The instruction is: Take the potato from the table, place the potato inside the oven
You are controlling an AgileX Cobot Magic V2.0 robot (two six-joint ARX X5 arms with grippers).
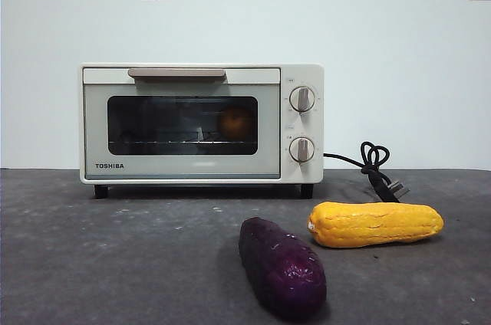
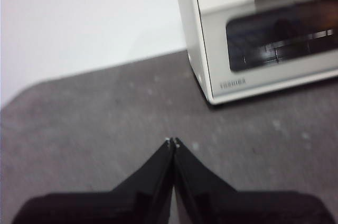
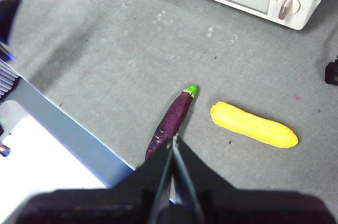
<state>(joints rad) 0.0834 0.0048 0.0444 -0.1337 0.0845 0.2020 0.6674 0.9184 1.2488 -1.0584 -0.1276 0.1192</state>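
The potato (image 1: 235,123) sits inside the oven (image 1: 201,124) behind its closed glass door, well away from both grippers. The left gripper (image 2: 172,141) hangs over bare table (image 2: 95,123) with jaws pressed together, the oven ahead of it. The right gripper (image 3: 174,139), jaws also together, hovers above the purple eggplant, with the yellow vegetable (image 3: 253,124) just beside.

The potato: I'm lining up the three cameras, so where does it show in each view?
Front view: the potato sits inside the oven, behind the closed glass door, towards the knob side.
Left wrist view: the oven window shows, blurred; no potato can be made out.
Right wrist view: only the oven's lower front shows; no potato visible.
Shared landmark: the oven, in all three views.
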